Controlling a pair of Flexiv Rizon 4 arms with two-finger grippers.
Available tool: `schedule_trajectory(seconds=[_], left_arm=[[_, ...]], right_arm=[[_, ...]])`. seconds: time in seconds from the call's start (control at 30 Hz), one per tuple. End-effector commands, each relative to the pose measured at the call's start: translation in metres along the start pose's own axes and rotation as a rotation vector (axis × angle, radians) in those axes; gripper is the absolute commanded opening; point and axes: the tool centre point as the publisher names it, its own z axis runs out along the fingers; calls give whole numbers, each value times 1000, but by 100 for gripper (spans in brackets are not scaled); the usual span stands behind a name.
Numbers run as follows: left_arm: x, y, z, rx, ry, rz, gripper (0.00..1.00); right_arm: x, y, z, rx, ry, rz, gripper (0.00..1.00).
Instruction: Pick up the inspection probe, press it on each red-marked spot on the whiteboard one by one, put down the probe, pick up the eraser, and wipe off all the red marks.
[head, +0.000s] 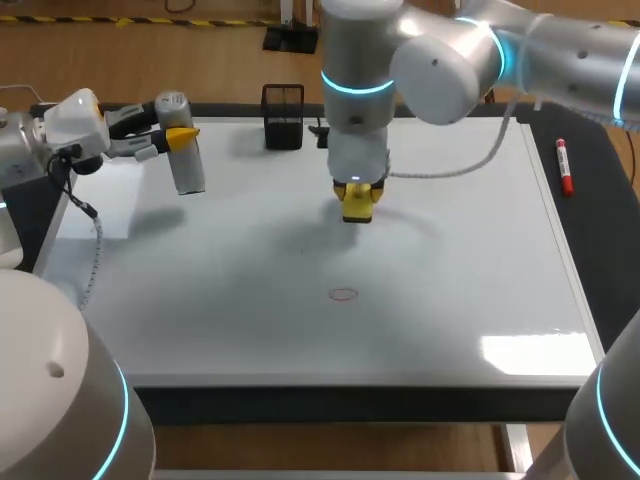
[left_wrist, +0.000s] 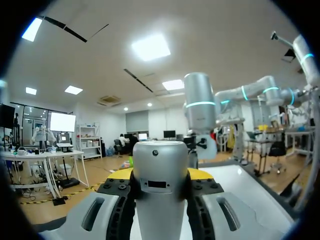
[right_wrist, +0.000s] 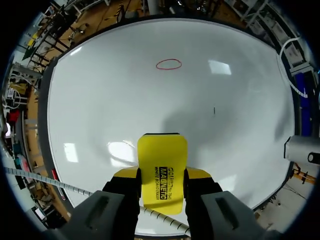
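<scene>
Left gripper (head: 178, 137) clamped on probe (head: 186, 165), near far-left corner of whiteboard (head: 460, 280). Right gripper (head: 358, 193) gripping yellow eraser (head: 358, 210) above board centre. Red ring mark (head: 344, 294) nearer front, apart from eraser.

The whiteboard (head: 450, 280) is glossy, the probe (head: 188, 165) matt metal, the eraser (right_wrist: 162, 172) smooth plastic.

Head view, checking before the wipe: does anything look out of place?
Only this: the left hand holds the probe in the air, not put down, while the right hand grips the eraser above the whiteboard. Otherwise nothing stands out.
</scene>
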Motion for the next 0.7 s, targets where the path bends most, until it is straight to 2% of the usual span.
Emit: schedule_trajectory(seconds=[0.03,0.43,0.7], left_arm=[[0,-1,0,-1,0,0,0],[0,-1,0,-1,0,0,0],[0,-1,0,-1,0,0,0]], right_arm=[[-10,4,6,3,2,-12,0],[-30,8,18,21,-11,-66,0],[-36,4,27,15,-18,-84,0]])
